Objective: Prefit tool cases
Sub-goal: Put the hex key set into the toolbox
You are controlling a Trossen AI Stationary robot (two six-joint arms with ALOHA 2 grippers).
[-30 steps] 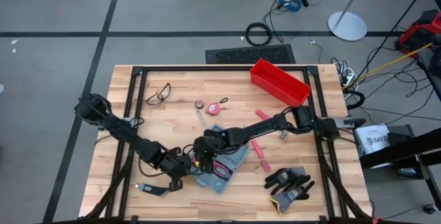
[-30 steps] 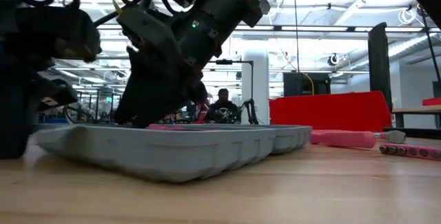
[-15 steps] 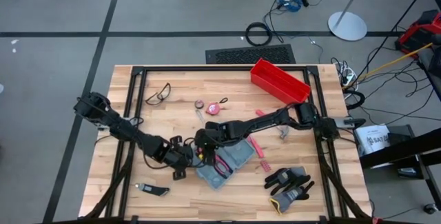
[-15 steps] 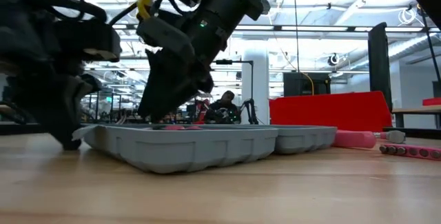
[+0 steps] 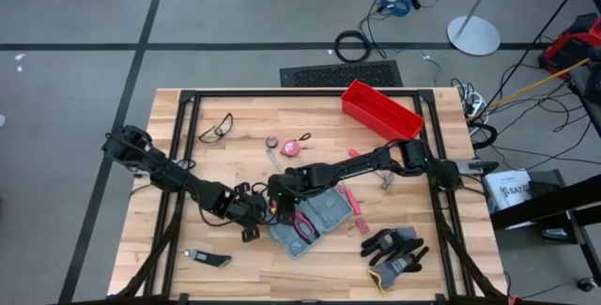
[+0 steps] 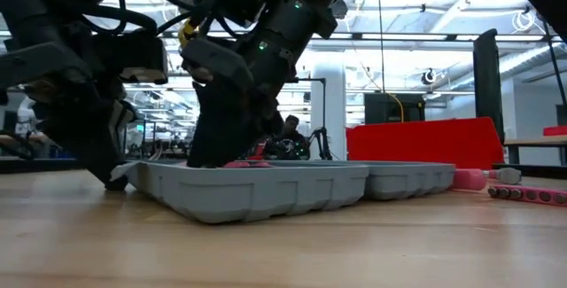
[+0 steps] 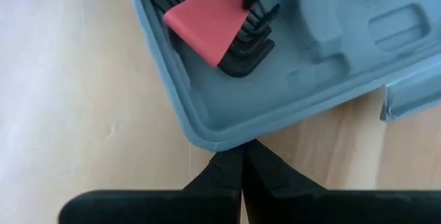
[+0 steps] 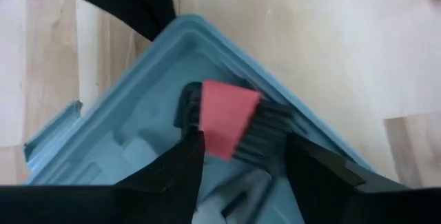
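My right gripper (image 8: 238, 156) hangs spread over the red-sleeved black hex key set (image 8: 231, 119) in the flat grey-blue plastic tool case (image 5: 315, 219), lying open. The case looks light, stiff and slick, so I'd grab its rim. My left gripper (image 7: 241, 165), pressed together, touches the case's corner.

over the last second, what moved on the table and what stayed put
The open tool case turned and shifted a little toward the table's right. The left tool, shut, swung from the case's front-left in to its left corner. The right tool stayed open over the red-handled hex key set inside. The red bin and gloves did not move.
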